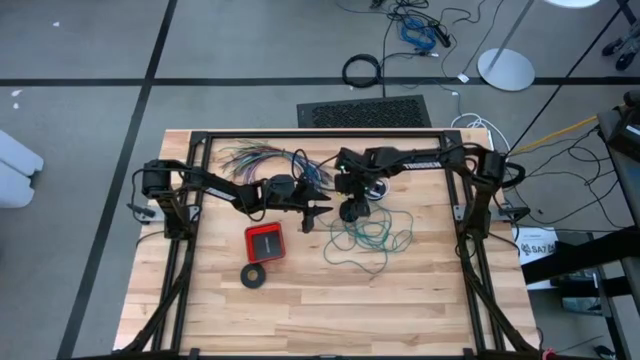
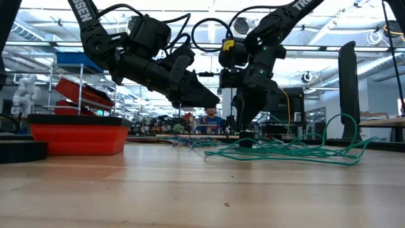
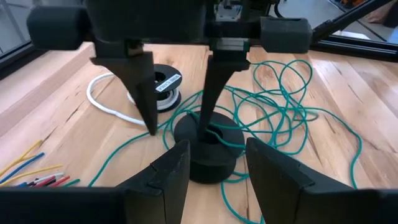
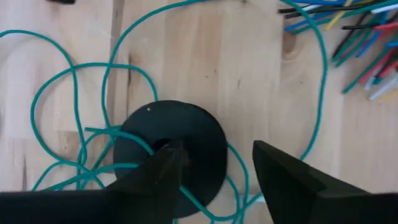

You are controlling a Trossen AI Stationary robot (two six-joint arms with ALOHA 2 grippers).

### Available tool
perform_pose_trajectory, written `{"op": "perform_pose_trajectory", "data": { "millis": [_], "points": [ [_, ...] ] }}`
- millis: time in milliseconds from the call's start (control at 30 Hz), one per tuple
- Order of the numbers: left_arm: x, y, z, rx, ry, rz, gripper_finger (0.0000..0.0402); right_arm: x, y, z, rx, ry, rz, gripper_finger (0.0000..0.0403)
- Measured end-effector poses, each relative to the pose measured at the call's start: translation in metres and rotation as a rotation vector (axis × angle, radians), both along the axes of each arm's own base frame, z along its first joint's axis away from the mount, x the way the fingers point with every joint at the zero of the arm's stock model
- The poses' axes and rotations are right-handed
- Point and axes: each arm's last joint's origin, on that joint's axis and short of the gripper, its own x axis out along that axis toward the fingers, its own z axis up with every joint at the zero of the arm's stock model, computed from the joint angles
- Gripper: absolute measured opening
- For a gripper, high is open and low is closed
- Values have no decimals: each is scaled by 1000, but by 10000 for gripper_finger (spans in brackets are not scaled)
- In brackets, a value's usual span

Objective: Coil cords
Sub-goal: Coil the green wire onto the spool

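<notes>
Black tape-like ring (image 1: 254, 275) lies nearest on the tabletop (image 1: 400, 310). Right end effector (image 1: 351, 208), fingers spread, stands over a black spool (image 3: 209, 144) among the teal-green wire (image 1: 372, 238). Left end effector (image 1: 322, 211) is spread, holding nothing.

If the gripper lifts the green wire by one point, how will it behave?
The green wire would probably sag: it lies in loose, thin, uneven loops. The loops cross one another, so several may rise together and snag. Some pass around the black spool, which could be dragged.

We see the loose teal-green wire (image 1: 366, 238) tangled on the wooden surface (image 1: 400, 300) right of centre, a black round spool (image 1: 352, 211) at its back-left edge. The many-coloured wire bundle (image 1: 262, 158) lies behind; a red square box (image 1: 265, 242) lies left, a black tape ring (image 1: 254, 275) before it.
</notes>
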Motion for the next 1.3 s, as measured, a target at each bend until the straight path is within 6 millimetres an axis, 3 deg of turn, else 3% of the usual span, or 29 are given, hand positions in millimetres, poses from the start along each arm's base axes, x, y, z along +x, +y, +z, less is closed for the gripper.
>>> {"op": "perform_pose_trajectory", "data": {
  "millis": [200,733,1000,1300],
  "points": [
    [0,0,0,0,0,0,164,0,0,2,5,3,0,205],
    [0,0,0,1,0,0,164,-1,-2,1,18,20,-8,204],
    [0,0,0,-1,2,0,164,3,-4,-24,70,75,-5,202],
    [0,0,0,-1,5,0,164,3,-3,-11,54,44,1,150]
  ]
}}
